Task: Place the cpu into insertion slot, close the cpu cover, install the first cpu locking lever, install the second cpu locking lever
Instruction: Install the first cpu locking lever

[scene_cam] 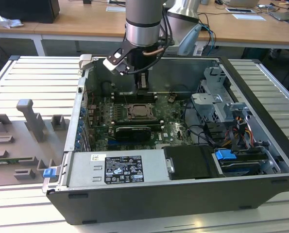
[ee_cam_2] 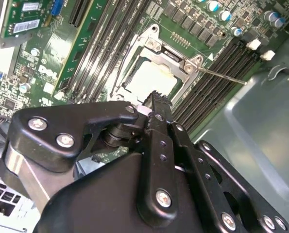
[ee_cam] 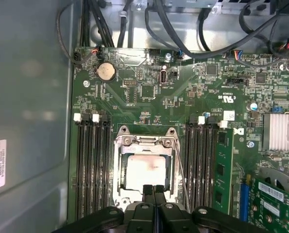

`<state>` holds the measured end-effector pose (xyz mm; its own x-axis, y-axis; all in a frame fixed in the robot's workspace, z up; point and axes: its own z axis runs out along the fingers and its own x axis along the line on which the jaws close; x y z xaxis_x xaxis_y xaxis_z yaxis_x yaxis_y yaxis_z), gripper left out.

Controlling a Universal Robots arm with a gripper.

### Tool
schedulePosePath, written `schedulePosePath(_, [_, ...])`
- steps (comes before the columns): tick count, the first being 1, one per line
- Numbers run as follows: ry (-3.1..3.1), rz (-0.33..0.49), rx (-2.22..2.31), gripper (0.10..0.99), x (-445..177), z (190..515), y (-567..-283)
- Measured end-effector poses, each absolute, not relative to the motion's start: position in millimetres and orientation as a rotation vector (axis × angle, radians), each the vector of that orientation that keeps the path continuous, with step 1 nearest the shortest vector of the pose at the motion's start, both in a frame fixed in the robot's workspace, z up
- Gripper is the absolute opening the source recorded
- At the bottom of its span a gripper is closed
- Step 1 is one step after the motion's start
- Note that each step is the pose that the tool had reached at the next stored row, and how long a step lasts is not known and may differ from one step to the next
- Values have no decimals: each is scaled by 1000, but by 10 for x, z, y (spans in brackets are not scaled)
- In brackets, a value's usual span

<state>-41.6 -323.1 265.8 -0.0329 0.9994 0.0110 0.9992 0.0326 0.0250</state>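
The cpu (ee_cam: 146,171) (ee_cam_2: 151,80) lies pale and flat in the insertion slot (scene_cam: 139,112) on the green board. The silver cpu cover (ee_cam: 119,167) (ee_cam_2: 180,56) is down around it, with the chip showing through its window. A thin wire locking lever (ee_cam_2: 223,76) (ee_cam: 181,172) runs beside the socket, and in the second wrist view its free end sticks out over the memory slots. My gripper (ee_cam: 154,190) (ee_cam_2: 156,97) (scene_cam: 142,81) hangs just above one edge of the socket. Its black fingers (ee_cam: 147,190) are pressed together with nothing between them.
Long black memory slots (ee_cam: 92,165) (ee_cam: 200,165) flank the socket on both sides. A grey case wall (ee_cam: 27,116) stands close by, and black cables (ee_cam: 134,24) cross the board's far edge. The exterior view shows a drive cage (scene_cam: 217,104) and a power supply (scene_cam: 117,169).
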Motion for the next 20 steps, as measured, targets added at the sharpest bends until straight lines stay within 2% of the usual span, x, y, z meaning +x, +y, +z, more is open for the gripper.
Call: schedulePosePath(20, [2491,41,1903,106,-422,2702,-3233])
